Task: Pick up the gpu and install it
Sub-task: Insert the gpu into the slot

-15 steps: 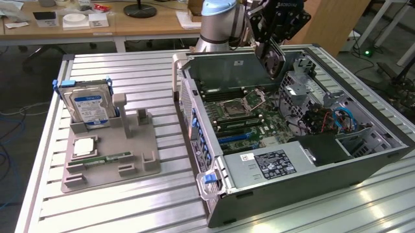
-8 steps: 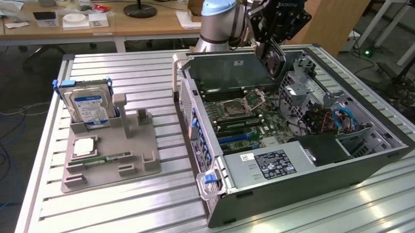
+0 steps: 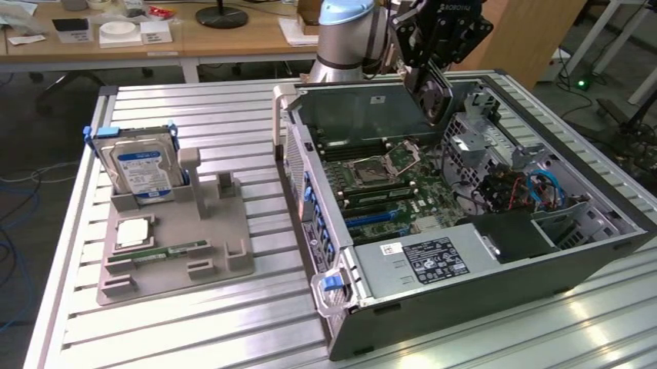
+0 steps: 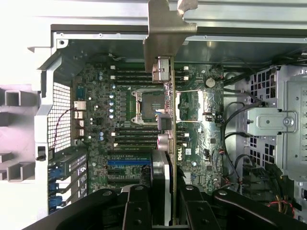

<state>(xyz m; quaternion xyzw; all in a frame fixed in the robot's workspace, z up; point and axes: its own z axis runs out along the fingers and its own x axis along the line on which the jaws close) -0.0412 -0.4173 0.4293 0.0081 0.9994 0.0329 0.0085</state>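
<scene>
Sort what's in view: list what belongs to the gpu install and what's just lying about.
In the job:
gpu, gripped by the end effector above the open case
motherboard inside the case

Lying about:
hard drive, standing in the grey holder
RAM stick, lying in the same holder

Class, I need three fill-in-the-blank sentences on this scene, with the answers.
The gripper is shut on the ___.
It hangs above the open computer ___.
The blue-labelled ___ stands upright in the grey holder.
Answers: gpu; case; hard drive.
</scene>
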